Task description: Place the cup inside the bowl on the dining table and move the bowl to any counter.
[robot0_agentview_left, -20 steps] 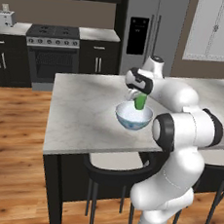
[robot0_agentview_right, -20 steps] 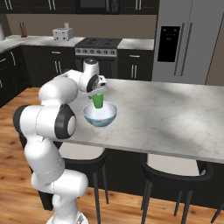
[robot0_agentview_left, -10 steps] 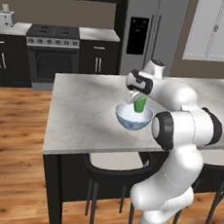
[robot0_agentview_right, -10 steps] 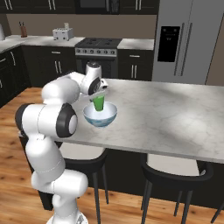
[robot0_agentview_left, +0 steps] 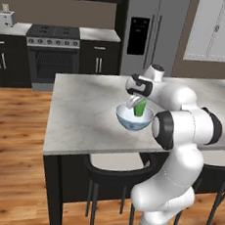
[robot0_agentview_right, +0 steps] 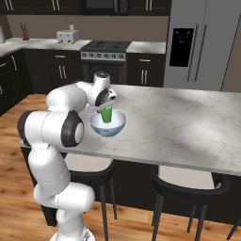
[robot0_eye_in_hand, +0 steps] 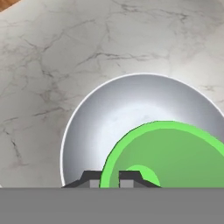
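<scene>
Standing at far left on the back counter: toaster, then range and refrigerator beyond the dining table. Sitting near the table's front edge: bowl, with black stools tucked below. Held upright over the bowl, mouth up, long axis vertical: cup. Pinching the cup's rim between nearly closed fingers: gripper.

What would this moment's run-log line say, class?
gripper: shut on cup rim | cup: over bowl | bowl: on dining table | bowl to counter: not yet
</scene>
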Tool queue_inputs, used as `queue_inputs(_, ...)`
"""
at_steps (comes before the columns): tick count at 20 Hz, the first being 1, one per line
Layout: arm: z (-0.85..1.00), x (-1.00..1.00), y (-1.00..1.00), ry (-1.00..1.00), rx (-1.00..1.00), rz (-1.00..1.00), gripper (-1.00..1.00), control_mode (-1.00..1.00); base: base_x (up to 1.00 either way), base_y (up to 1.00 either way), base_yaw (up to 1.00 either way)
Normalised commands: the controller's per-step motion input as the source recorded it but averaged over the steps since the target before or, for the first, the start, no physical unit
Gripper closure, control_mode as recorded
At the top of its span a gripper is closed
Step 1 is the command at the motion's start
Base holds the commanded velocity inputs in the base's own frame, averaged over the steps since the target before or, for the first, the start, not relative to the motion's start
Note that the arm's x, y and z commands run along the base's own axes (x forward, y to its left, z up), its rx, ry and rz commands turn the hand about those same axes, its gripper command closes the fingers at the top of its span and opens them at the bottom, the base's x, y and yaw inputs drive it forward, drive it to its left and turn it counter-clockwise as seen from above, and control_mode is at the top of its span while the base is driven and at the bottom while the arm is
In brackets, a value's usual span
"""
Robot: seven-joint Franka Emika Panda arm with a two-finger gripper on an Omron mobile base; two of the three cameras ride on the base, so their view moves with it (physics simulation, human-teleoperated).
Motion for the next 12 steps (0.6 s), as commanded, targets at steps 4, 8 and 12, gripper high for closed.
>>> queue_inputs(4, -0.24, 0.0, 0.0, -0.01, 0.0, 0.04, 1.0, -1.0, 0.0, 0.0, 0.0)
queue_inputs(8, -0.21, 0.0, 0.0, -0.02, 0.0, 0.04, 1.0, -1.0, 0.0, 0.0, 0.0)
queue_inputs(12, -0.16, 0.0, 0.0, 0.0, 0.0, 0.04, 1.0, -1.0, 0.0, 0.0, 0.0)
